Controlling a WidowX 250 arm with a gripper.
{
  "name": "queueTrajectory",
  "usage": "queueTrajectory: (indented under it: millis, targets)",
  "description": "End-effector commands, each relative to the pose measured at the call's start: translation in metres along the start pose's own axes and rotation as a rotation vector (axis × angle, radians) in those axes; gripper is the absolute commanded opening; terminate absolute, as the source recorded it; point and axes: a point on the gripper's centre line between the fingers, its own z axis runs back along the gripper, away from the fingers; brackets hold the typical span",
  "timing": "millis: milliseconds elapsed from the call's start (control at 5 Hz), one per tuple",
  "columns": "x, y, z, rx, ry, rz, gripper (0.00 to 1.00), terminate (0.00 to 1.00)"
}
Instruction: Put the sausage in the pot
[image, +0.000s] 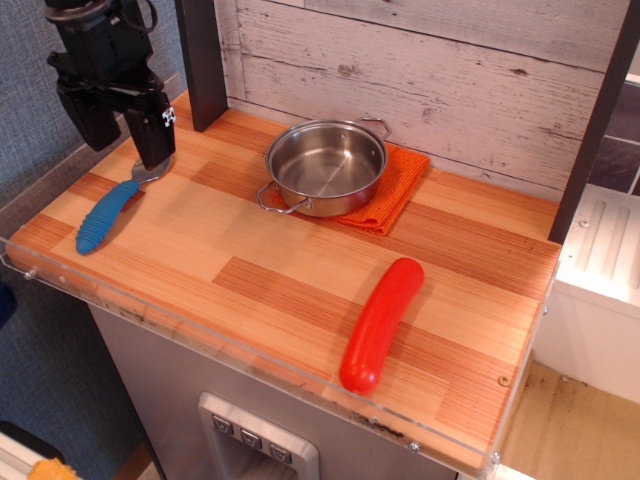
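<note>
The red sausage (382, 323) lies on the wooden counter near the front right edge, pointing roughly front to back. The steel pot (325, 165) stands empty on an orange cloth (398, 188) at the back middle, its wire handles at front left and back right. My black gripper (125, 135) hangs at the far left, well away from both the sausage and the pot. Its two fingers (152, 140) point down with a gap between them, and it holds nothing.
A blue-handled spoon (105, 215) lies on the counter just below the gripper. A clear plastic lip (200, 335) runs along the front edge. A dark post (203, 60) and a whitewashed plank wall (450, 80) stand behind. A white unit (600, 290) is to the right.
</note>
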Motion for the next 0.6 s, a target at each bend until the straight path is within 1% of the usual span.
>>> queueTrajectory:
  millis: [0, 200, 400]
  targets:
    - [0.0, 0.0, 0.0, 0.0, 0.0, 0.0, 1.0, 0.0]
    - [-0.001, -0.048, -0.001, -0.011, -0.01, -0.088, 1.0, 0.0]
    - [-0.012, -0.098, 0.002, -0.032, -0.03, -0.189, 1.0, 0.0]
